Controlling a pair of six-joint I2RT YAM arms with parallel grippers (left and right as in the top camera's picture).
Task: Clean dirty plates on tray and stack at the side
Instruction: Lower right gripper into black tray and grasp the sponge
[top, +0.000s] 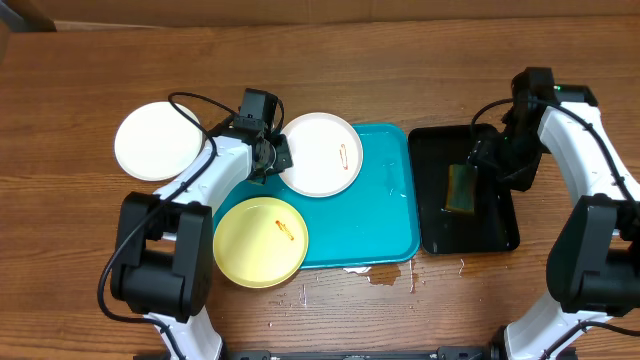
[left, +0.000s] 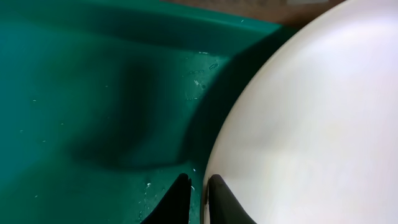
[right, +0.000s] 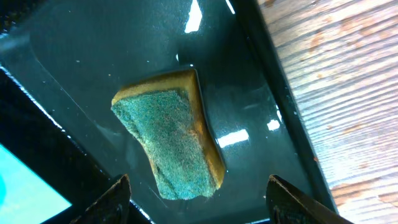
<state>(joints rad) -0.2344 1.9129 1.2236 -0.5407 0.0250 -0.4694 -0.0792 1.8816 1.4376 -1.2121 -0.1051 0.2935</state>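
Three plates, one blue tray, one black tray, one sponge

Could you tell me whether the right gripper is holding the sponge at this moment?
No, the sponge lies in the black tray, with the right gripper open and its fingers clear of it.

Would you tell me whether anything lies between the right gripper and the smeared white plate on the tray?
Nothing visible does. The right gripper hangs open over the sponge in the black tray; only bare tray floor and the trays' rims lie between it and the plate, whose far edge the left gripper grips.
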